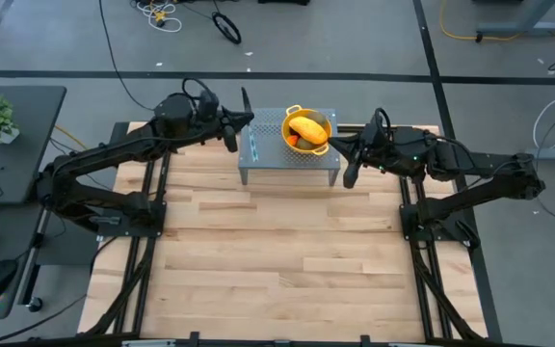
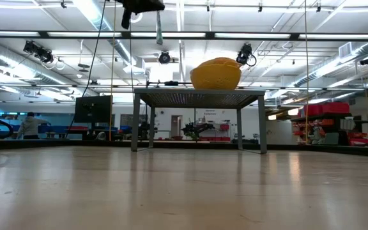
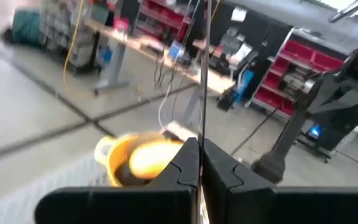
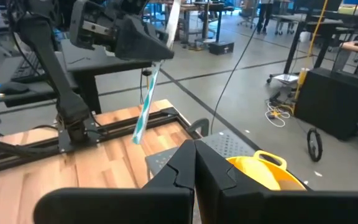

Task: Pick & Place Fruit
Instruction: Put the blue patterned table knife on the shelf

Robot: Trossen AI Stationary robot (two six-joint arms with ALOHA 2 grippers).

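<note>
High view, our bench | yellow colander (image 1: 318, 122) on grey perforated stand (image 1: 268, 159) at far centre, holding yellow-orange oblong fruit (image 1: 307, 128) and orange-red piece (image 1: 293, 142) | left gripper (image 1: 241, 123) clamps white-and-teal striped stick (image 4: 146, 107) left of it | right gripper (image 1: 347, 146) pinched shut, empty, right | we judge swinging stick could clip colander, tipping fruit.

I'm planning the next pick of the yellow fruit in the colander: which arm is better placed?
Probably the right. The right gripper is empty and sits beside the colander holding the yellow fruit. The left gripper is shut on the striped stick.
</note>
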